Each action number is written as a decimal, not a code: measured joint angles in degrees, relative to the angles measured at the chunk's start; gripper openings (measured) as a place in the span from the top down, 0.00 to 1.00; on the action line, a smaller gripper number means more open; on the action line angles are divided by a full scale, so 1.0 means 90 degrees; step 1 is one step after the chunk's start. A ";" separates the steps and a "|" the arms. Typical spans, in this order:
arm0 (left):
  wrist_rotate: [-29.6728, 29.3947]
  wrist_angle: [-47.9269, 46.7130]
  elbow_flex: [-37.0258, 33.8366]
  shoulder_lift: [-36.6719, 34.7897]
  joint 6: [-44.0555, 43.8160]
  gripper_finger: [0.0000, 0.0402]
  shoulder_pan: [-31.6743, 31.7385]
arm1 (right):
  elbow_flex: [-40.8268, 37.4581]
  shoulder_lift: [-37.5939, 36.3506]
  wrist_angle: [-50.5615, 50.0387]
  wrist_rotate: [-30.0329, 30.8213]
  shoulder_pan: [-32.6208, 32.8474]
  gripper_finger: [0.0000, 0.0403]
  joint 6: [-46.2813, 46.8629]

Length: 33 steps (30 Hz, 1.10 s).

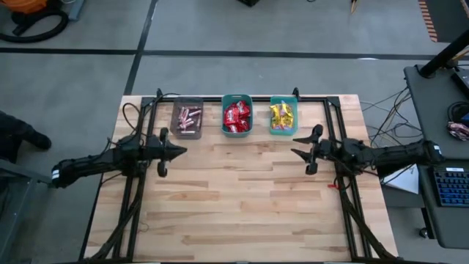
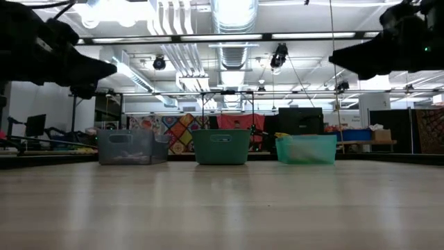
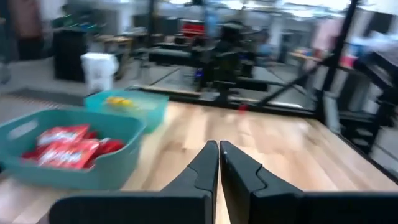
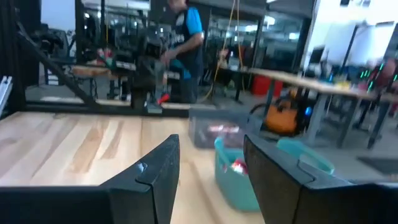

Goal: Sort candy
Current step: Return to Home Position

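The candy lies in three bins along the table's far edge. Pinkish sticks (image 1: 189, 117) fill the grey bin (image 1: 176, 119), red packets (image 1: 237, 116) the middle teal bin (image 1: 237, 97), and yellow packets (image 1: 281, 116) the right teal bin (image 1: 294, 117). My left gripper (image 1: 183, 150) hovers shut over the table's left side, pointing level toward the middle, with nothing between its fingers (image 3: 208, 168). My right gripper (image 1: 294, 146) hovers open at the right side, facing it, and its fingers (image 4: 158, 171) hold nothing. Both stay on the near side of the bins, clear of them.
Bare wooden tabletop (image 1: 242, 198) spreads between and in front of the two grippers. A black frame (image 1: 333, 117) runs along the table's far edge and sides. In the right wrist view a person (image 4: 186, 37) stands in the room beyond the table.
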 joint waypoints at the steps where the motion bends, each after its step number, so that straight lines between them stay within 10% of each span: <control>1: -0.0197 -0.0039 0.0000 0.0010 -0.0156 1.00 0.0000 | -0.0002 -0.0117 -0.0059 -0.0010 0.0000 0.58 -0.0085; 33: -0.0588 -0.0087 0.0053 0.0506 -0.0216 1.00 0.0000 | -0.0007 -0.0552 -0.1361 -0.0024 0.0078 0.58 0.1729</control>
